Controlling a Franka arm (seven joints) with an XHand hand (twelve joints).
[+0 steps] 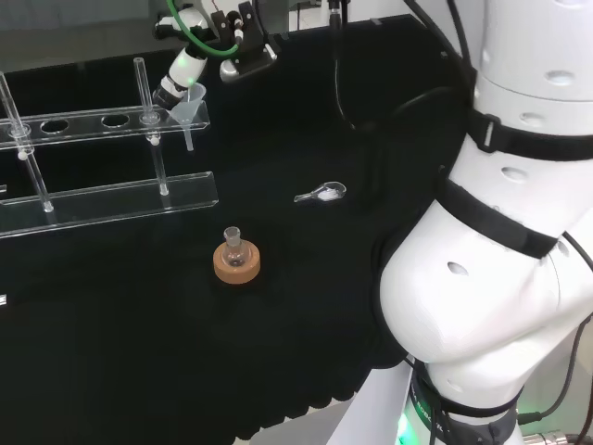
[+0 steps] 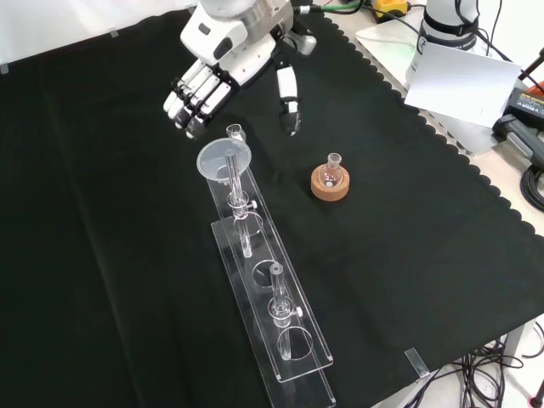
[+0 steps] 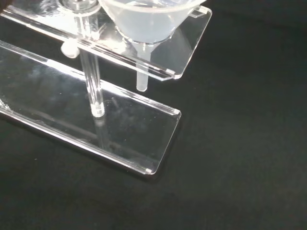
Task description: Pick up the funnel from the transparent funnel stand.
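A clear funnel sits in the end hole of the transparent funnel stand, its stem hanging below the upper shelf. In the wrist view the funnel is close, and its stem ends above the stand's base plate. The hand hovers just beyond the funnel in the front view. Its fingers are straight and point down beside the funnel's rim, and the thumb stands apart on the other side. It holds nothing. In the head view the hand is right behind the funnel.
A small round flask stands on a cork ring in the middle of the cloth. A small clear scoop with white powder lies to its right in the head view. The arm's white links fill the head view's right.
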